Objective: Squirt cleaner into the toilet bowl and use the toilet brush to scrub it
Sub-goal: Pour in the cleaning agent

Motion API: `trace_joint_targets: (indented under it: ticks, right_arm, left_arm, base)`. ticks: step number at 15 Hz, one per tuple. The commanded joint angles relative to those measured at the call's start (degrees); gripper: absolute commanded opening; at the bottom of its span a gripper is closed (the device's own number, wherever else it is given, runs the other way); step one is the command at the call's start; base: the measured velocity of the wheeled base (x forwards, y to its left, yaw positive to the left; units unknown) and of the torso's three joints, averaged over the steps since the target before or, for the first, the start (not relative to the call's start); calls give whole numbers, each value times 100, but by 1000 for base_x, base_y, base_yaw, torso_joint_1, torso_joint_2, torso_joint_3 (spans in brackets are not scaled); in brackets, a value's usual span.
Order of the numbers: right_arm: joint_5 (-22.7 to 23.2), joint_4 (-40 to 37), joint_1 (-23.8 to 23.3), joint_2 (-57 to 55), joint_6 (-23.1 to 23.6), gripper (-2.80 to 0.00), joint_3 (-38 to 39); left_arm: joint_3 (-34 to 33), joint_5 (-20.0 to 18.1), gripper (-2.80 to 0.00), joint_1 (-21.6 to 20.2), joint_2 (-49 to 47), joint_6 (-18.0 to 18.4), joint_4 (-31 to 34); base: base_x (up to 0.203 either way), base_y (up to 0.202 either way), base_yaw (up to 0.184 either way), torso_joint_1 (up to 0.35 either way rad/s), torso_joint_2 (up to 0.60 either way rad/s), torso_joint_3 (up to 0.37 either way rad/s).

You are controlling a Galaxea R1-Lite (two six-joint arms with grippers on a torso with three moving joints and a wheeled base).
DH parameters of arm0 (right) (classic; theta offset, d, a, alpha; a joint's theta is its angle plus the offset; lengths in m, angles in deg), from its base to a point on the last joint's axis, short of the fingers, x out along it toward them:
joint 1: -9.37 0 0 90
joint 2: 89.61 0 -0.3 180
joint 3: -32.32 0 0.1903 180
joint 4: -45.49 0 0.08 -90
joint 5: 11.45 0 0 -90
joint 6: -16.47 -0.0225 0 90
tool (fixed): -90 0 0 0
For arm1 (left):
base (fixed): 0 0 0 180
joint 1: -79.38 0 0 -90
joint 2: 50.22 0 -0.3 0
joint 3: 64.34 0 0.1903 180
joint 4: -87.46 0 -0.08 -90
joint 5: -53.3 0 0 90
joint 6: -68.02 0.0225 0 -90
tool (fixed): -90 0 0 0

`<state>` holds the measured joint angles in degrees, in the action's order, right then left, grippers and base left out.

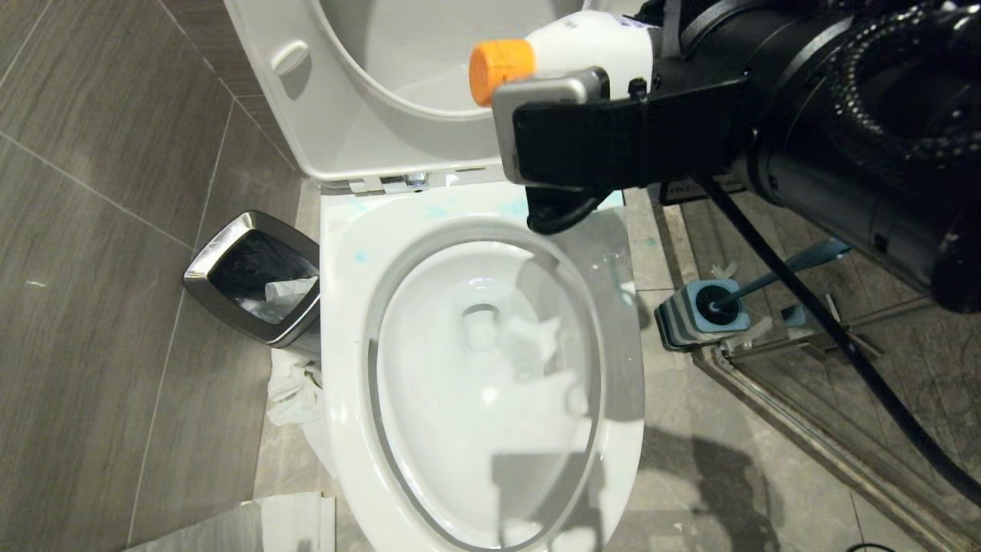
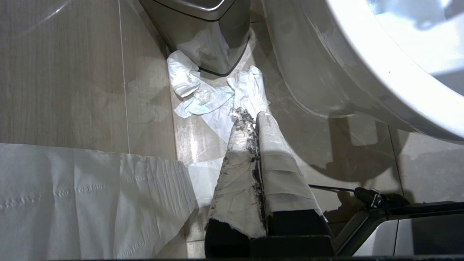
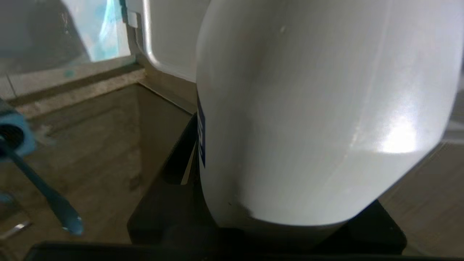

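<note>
The toilet bowl point(image 1: 349, 399) is glossy white porcelain, smooth and reflective; the waste bin point(image 1: 230, 253) has a shiny chrome rim; the bottle point(image 1: 582, 46) looks like smooth white plastic with a matt orange cap point(image 1: 498, 69); crumpled paper point(image 2: 214, 98) lies on satin tile floor point(image 1: 92, 307).

You are in a bathroom: a white toilet bowl point(image 1: 345, 399) with raised lid point(image 1: 337, 130) sits on grey tiled floor point(image 1: 92, 192), a chrome-rimmed bin point(image 1: 257, 280) to its left, a toilet brush point(image 1: 766, 280) in its holder to its right.
</note>
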<state>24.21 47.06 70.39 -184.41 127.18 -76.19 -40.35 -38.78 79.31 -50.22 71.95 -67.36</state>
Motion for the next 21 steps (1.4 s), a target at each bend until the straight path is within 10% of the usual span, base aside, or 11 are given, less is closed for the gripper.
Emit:
trace_joint_targets:
  ticks: [1, 11, 21]
  right_arm:
    - [-32, 18, -11, -115, 580, -280, 104]
    - [-138, 2808, -5, -617, 4417, -280, 161]
    - [-94, 2876, 15, -602, 4743, -280, 237]
  left_arm:
    - [-1, -2, -280, -1, -9, 2, 3]
    - [-1, 6, -280, -1, -9, -7, 3]
    - [-1, -2, -280, -1, -9, 11, 3]
  base:
    - [0, 0, 0, 0, 0, 0]
    - [0, 0, 0, 0, 0, 0]
    - [0, 0, 0, 0, 0, 0]
